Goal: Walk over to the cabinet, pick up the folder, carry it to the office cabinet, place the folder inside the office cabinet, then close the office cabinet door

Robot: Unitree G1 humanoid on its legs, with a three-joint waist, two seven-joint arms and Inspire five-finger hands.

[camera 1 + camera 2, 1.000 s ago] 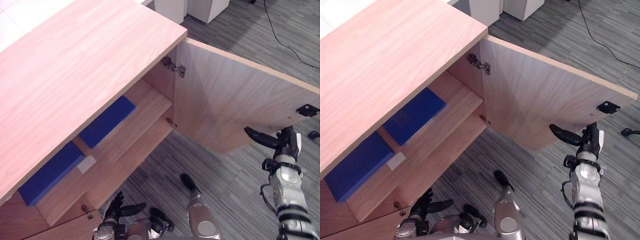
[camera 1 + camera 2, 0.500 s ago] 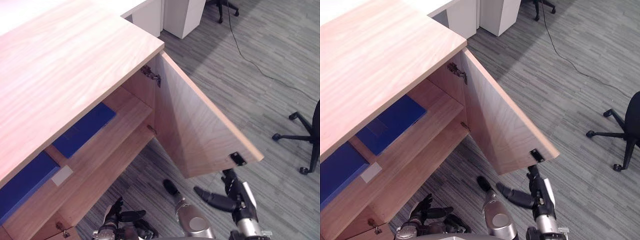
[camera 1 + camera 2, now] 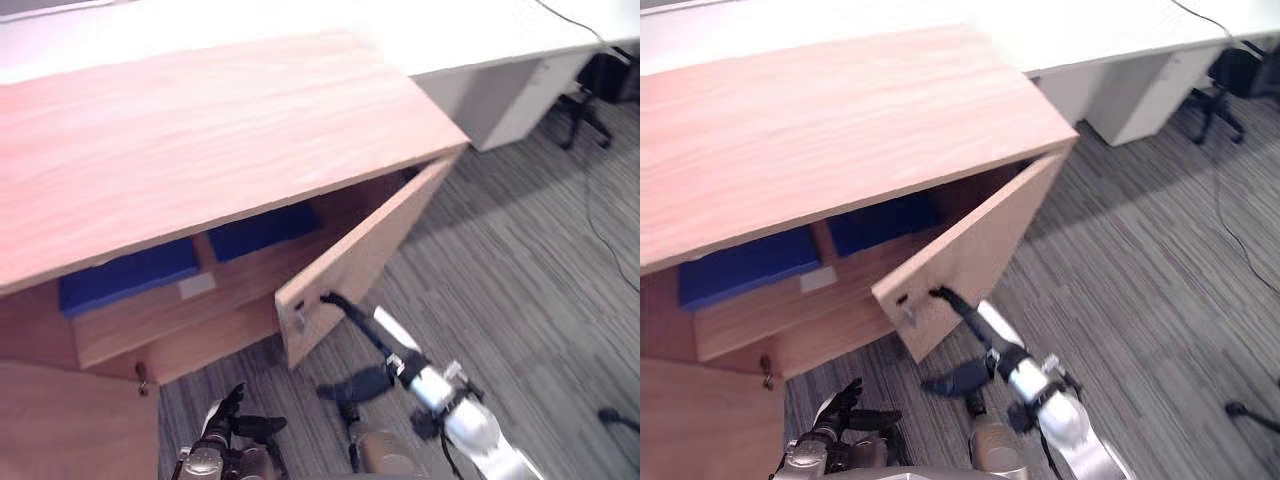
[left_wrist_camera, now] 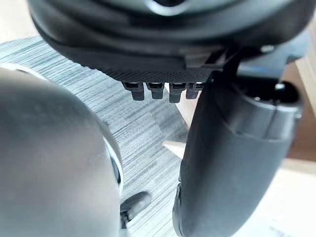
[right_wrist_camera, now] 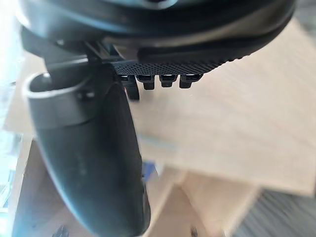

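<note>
The wooden office cabinet [image 3: 200,140] stands in front of me with its right door [image 3: 365,262] swung partly shut. Two blue folders lie on the shelf inside, one at the left [image 3: 125,276] and one at the right [image 3: 262,228]. My right hand [image 3: 392,338] reaches in from the lower right, open, with straight fingers [image 3: 338,302] pressed on the door's outer face near its free edge. The same door [image 5: 237,123] shows as pale wood past that hand in the right wrist view. My left hand [image 3: 226,418] hangs low by the cabinet's foot, open and holding nothing.
A second wooden door panel [image 3: 70,420] with a metal hinge [image 3: 142,377] stands at the lower left. A white desk [image 3: 480,40] runs behind the cabinet, with an office chair [image 3: 590,85] beside it. Grey carpet [image 3: 540,300] spreads to the right.
The camera has shifted. The right door has swung from wide open to partly shut, with my right hand moving from its free edge onto its outer face. The left hand stays low.
</note>
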